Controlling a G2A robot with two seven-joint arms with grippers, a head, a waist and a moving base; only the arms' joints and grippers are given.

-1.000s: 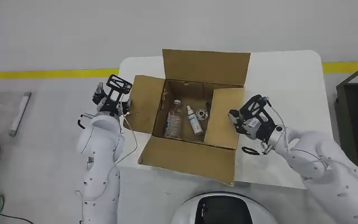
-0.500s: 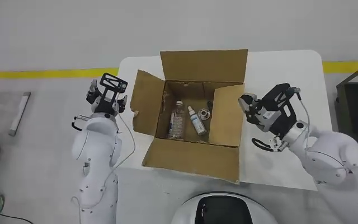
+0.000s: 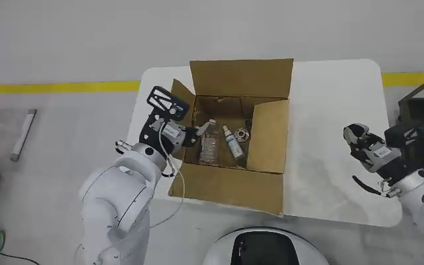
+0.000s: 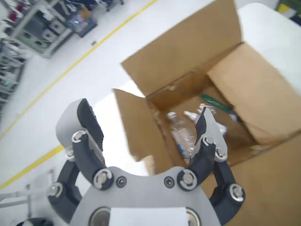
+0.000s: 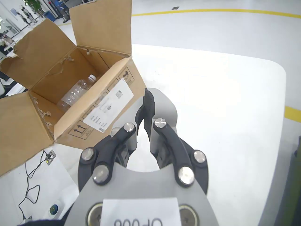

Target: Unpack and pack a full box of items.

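An open cardboard box [image 3: 228, 187] stands in the middle of the white table [image 3: 331, 99], flaps raised. Inside lie a clear plastic bottle [image 3: 208, 147], a small white spray bottle [image 3: 231, 142] and a round metal part [image 3: 241, 135]. My left gripper [image 3: 199, 130] hangs open over the box's left side, above the clear bottle [image 4: 182, 135]. A green-handled tool [image 4: 215, 102] lies deeper in the box [image 4: 183, 48]. My right gripper [image 3: 352, 136] is shut and empty above the table's right part, well clear of the box [image 5: 103, 24]; the bottle [image 5: 75, 92] shows past its fingers [image 5: 148, 104].
Bare table [image 5: 211, 83] lies right of the box. A dark cart [image 3: 412, 126] stands just past the table's right edge. A yellow floor line [image 3: 66, 86] runs behind the table. Cables [image 5: 30, 184] lie on the floor below the box's near corner.
My left gripper swung from outside the left flap to over the box's interior, and that flap now stands more upright. My right gripper drew away from the right flap towards the table's right edge.
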